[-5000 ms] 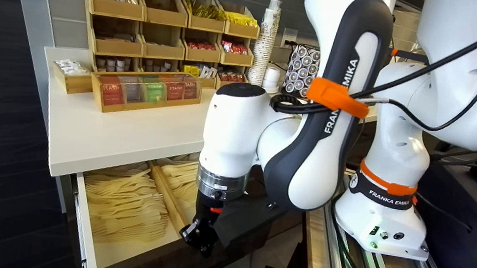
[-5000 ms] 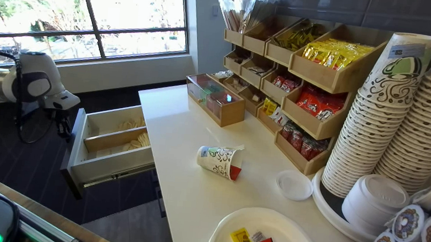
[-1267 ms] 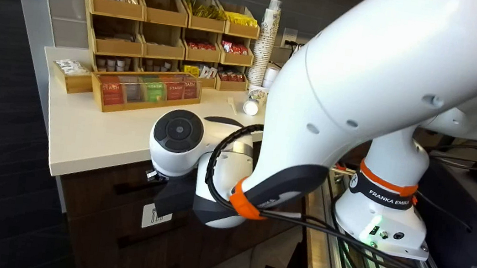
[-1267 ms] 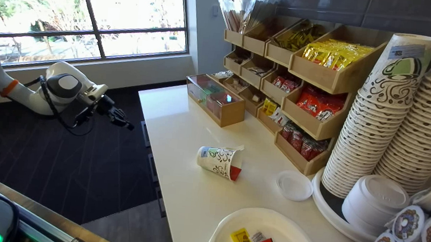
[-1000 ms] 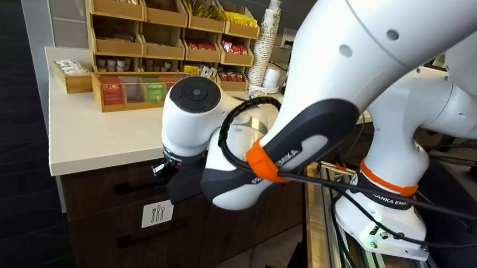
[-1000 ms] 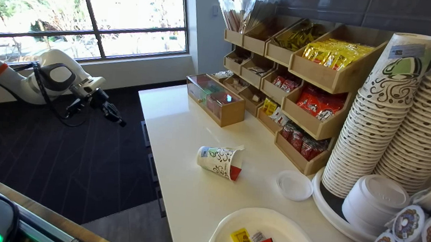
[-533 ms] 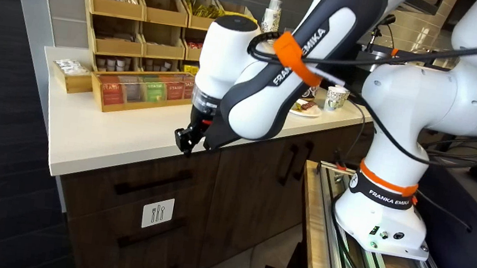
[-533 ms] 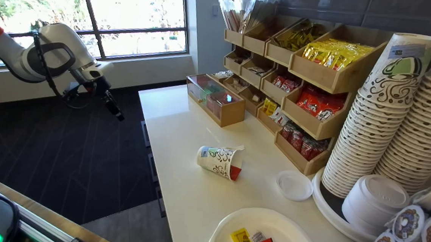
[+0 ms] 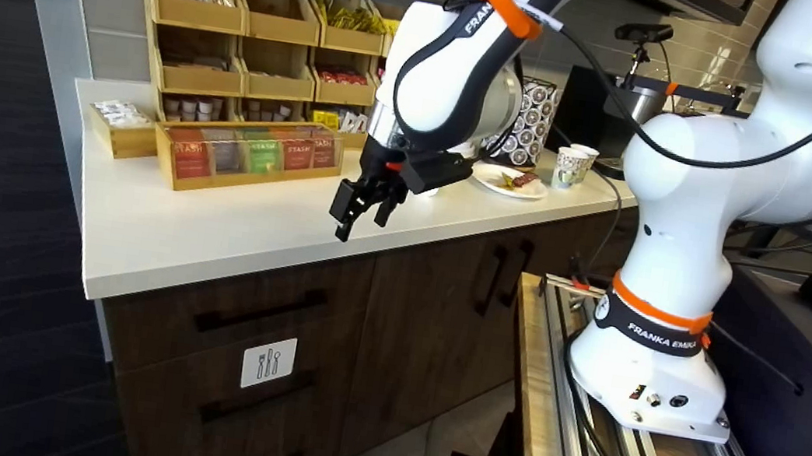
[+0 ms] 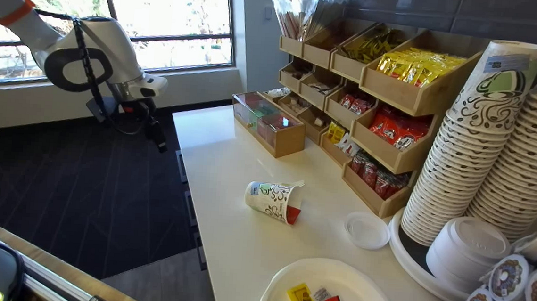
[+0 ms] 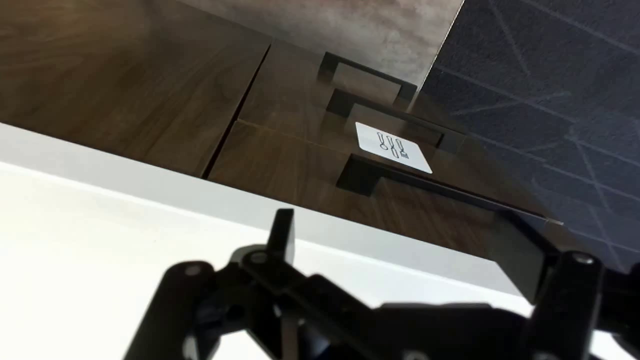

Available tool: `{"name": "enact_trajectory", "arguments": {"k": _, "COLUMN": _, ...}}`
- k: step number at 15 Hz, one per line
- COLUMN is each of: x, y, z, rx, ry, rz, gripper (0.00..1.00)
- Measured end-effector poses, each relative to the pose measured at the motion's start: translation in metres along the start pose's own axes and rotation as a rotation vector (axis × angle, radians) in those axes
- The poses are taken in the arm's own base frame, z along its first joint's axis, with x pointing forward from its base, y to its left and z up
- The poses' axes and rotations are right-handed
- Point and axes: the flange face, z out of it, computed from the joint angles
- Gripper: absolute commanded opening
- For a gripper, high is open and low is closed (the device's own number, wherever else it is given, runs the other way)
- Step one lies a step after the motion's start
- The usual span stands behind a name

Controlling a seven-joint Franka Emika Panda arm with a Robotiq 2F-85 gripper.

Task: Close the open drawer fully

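Note:
The drawer (image 9: 240,292), with its dark brown wood front and black bar handle (image 9: 262,311), sits flush with the cabinet under the white counter; its inside is hidden. In the wrist view the same drawer front (image 11: 310,180) lies even with its neighbours. My gripper (image 9: 362,224) hangs pointing down near the counter's front edge, above the drawer and apart from it. Its black fingers (image 11: 284,230) stand wide apart in the wrist view with nothing between them. From the side, in an exterior view, the gripper (image 10: 157,135) is just off the counter edge.
On the white counter (image 10: 217,203) are a tea box (image 9: 250,156), tiered wooden organizers (image 9: 276,85), a tipped paper cup (image 10: 269,200), a plate (image 10: 283,283) with packets and stacked cups (image 10: 471,160). A cutlery sign (image 9: 268,361) is on the cabinet below the drawer.
Several seconds ago the drawer stood pulled out; now it is flush. Over the last second my gripper has risen from the cabinet front to counter height, and its fingers have spread.

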Motion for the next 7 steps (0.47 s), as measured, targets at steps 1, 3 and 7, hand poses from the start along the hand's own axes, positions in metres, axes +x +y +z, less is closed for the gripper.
{"name": "enact_trajectory", "arguments": {"k": 1, "x": 0.002, "y": 0.007, "z": 0.000, "rx": 0.023, "ry": -0.005, "rz": -0.034, "gripper": 0.99}}
{"name": "enact_trajectory", "arguments": {"k": 3, "x": 0.004, "y": 0.016, "z": 0.001, "rx": 0.065, "ry": -0.004, "rz": -0.098, "gripper": 1.00}}
{"name": "enact_trajectory", "arguments": {"k": 7, "x": 0.009, "y": 0.013, "z": 0.000, "rx": 0.124, "ry": 0.008, "rz": -0.170, "gripper": 1.00}}
